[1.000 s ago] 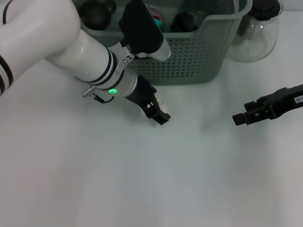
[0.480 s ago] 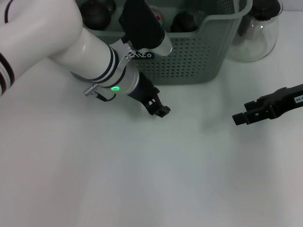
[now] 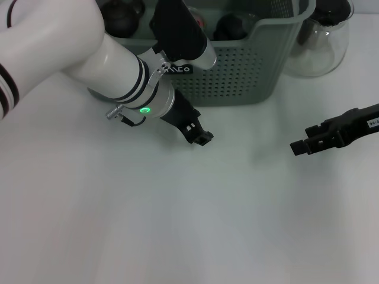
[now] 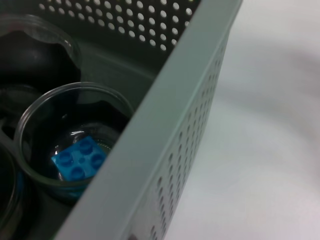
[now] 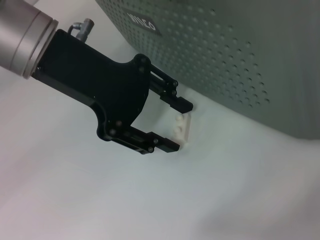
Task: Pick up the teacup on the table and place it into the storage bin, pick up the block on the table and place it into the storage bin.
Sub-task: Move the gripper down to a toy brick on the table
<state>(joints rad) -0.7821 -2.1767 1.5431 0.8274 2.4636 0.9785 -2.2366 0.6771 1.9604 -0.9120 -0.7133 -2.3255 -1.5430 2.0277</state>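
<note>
Left gripper [image 5: 175, 127] has edged closer to the storage bin [image 3: 249, 65], fingers clamped around the white block [image 5: 183, 129]; right gripper [image 3: 299, 147] idles well apart, state unclear.

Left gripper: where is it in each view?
Head: left gripper left of centre, just before the storage bin.
Left wrist: not in it; only the storage bin.
Right wrist: mid-picture, jaws clamped on the white block.
Shared landmark: the storage bin's perforated wall.
</note>
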